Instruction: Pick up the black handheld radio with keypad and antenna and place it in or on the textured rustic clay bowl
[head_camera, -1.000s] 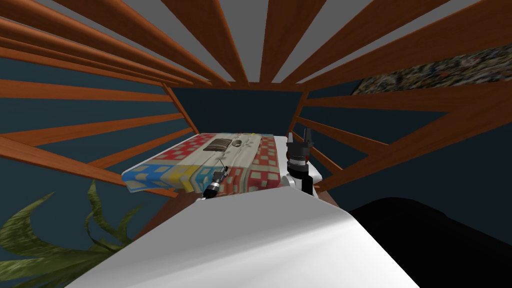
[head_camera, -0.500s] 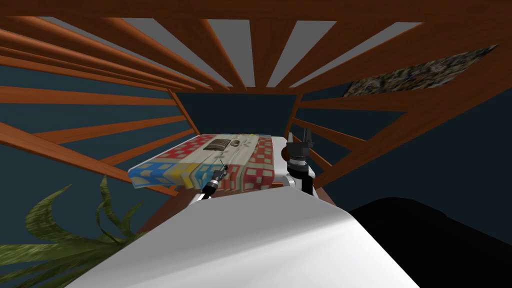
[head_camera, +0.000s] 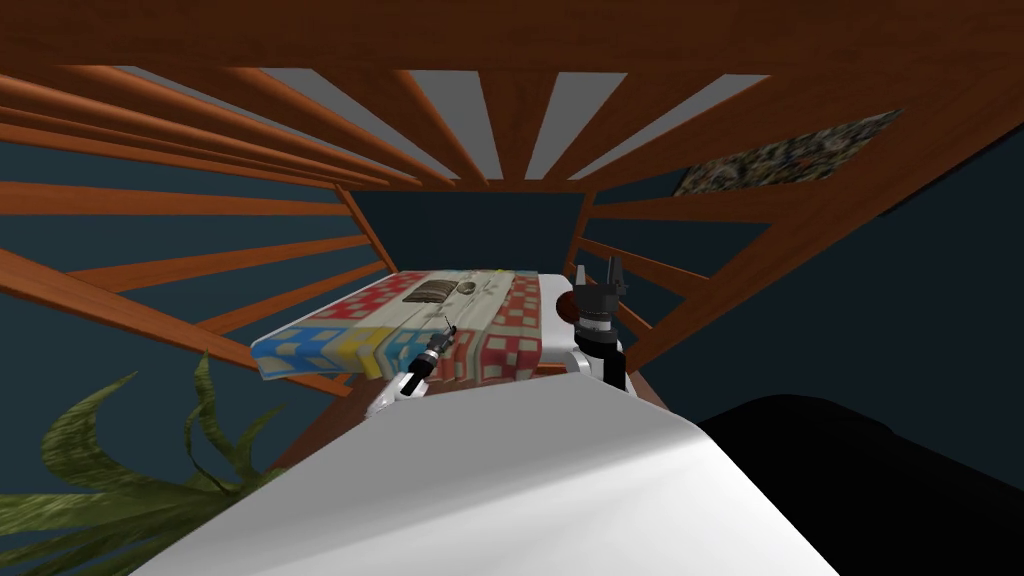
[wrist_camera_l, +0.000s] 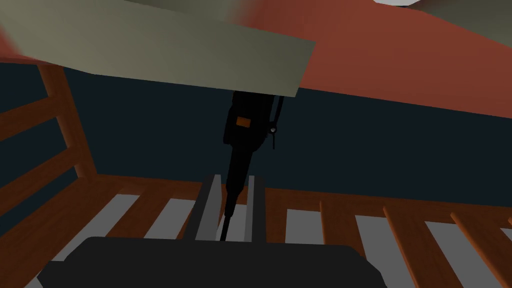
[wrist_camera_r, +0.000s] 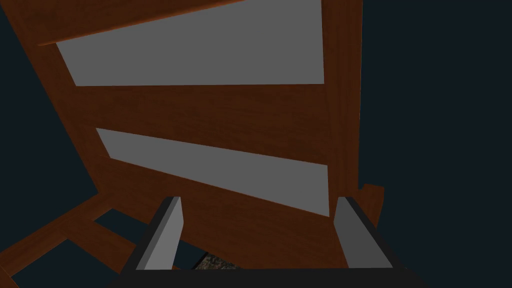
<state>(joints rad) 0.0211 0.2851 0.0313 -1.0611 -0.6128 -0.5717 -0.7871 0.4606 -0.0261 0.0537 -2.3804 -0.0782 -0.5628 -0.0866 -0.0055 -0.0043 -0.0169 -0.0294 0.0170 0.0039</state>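
**Item 1. Handheld radio (wrist_camera_l: 243, 125).** Black, with a small orange patch on its body and a thin rod with a small knob along one side. Its narrow black end runs down between the fingers of the left gripper (wrist_camera_l: 232, 176). The body stands out beyond the fingertips, in line with them. Its far end is hidden behind a flat beige-grey sheet with a rust-red surface beside it. Whether it touches that sheet cannot be told.

**Item 2. Left gripper.** Jaws narrow, with the two blades close together and the radio's slim end between them. In the head view it sits at the near, hanging edge of the cloth, with the radio lifted off the tabletop.

**Item 3. Bowl (head_camera: 467, 287).** Small, dark grey-brown, with a round rim, too small for its texture to be read. It stands on the cloth toward the far end of the table, apart from the held radio. Just beside it, on the robot's left, is a dark striped object (head_camera: 432, 291).

**Item 4. Table cloth (head_camera: 320, 340).** Patchwork checks in blue, yellow, red and cream, draped over the table's near edge.

**Item 5. Right gripper (wrist_camera_r: 258, 200).** Jaws wide apart with nothing between them. In the head view it is raised, fingers up, just off the table's right side.

**Item 6. Surroundings.** Wooden beams (head_camera: 200, 200) against dark blue walls, and a green plant (head_camera: 120, 450) low on the left.
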